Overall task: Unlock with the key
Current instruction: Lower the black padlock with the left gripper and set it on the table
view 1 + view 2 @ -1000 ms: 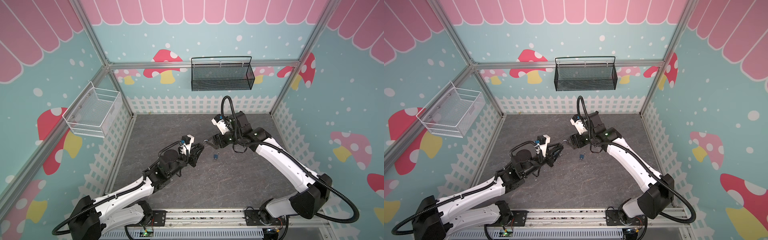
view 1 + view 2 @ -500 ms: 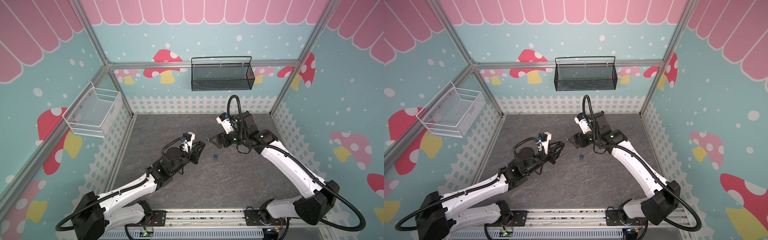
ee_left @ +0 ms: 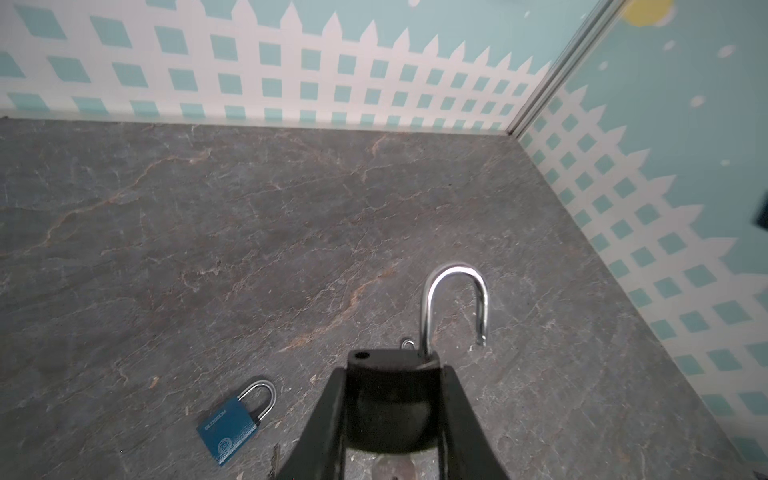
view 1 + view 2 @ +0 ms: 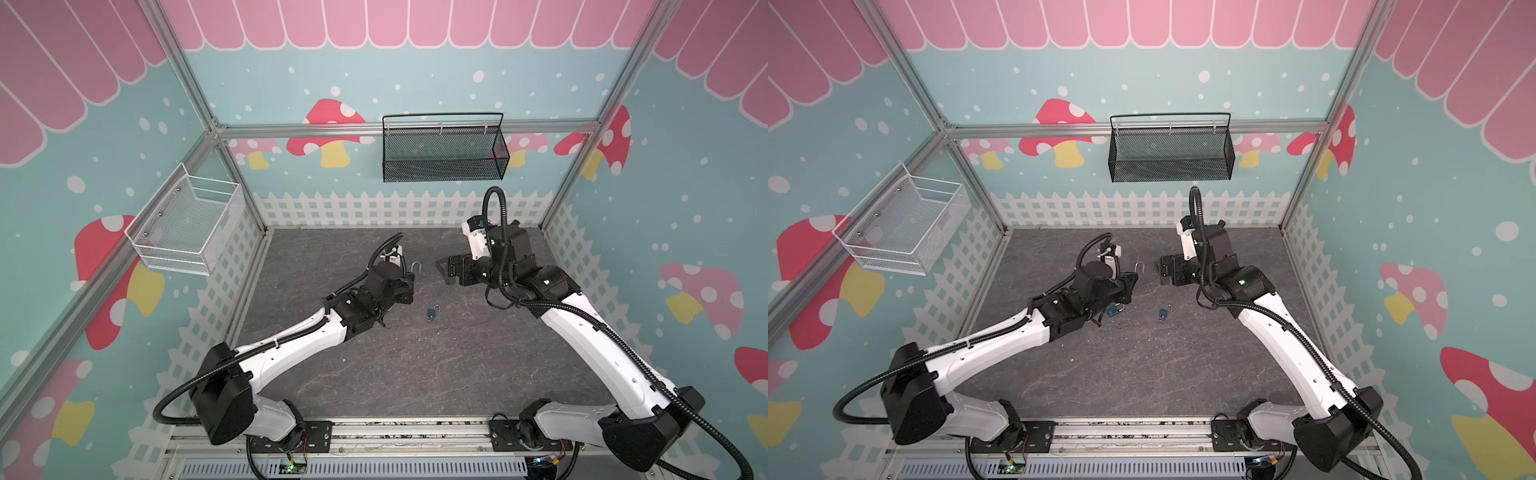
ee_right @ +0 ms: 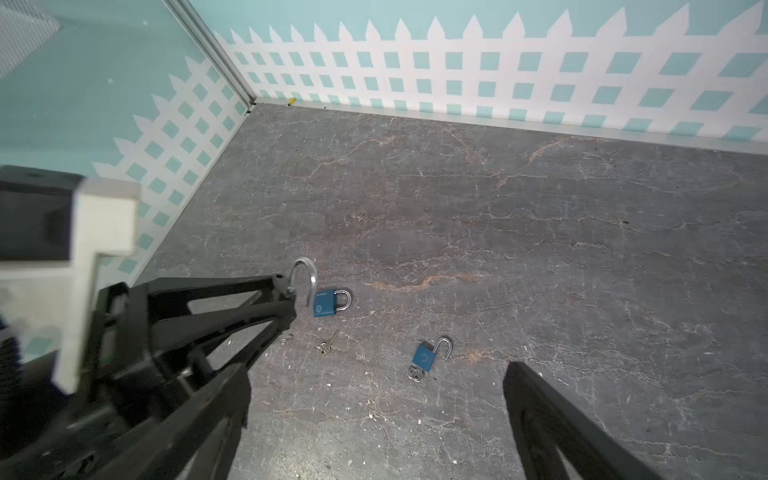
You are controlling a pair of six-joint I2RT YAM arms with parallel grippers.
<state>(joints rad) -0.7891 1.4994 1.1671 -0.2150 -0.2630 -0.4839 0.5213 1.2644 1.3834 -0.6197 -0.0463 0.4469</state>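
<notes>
My left tool [image 4: 404, 286] clamps the padlock [image 3: 390, 368] by its body above the counter [image 4: 415, 374], leaving the shackle [image 3: 455, 269] free (sprung open, so I judge it unlocked) while my right tool [image 4: 446, 271], wide open and empty, hangs apart — a loose key [image 5: 326, 345] lies below.

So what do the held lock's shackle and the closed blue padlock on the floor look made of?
Held padlock in the left gripper: its shackle looks like polished steel, with bright mirror-like highlights along the curve. Closed blue padlock: matte, slightly speckled blue coating with stamped lettering and an emblem, probably over metal, though that's not visible; its shackle is equally silvery.
</notes>
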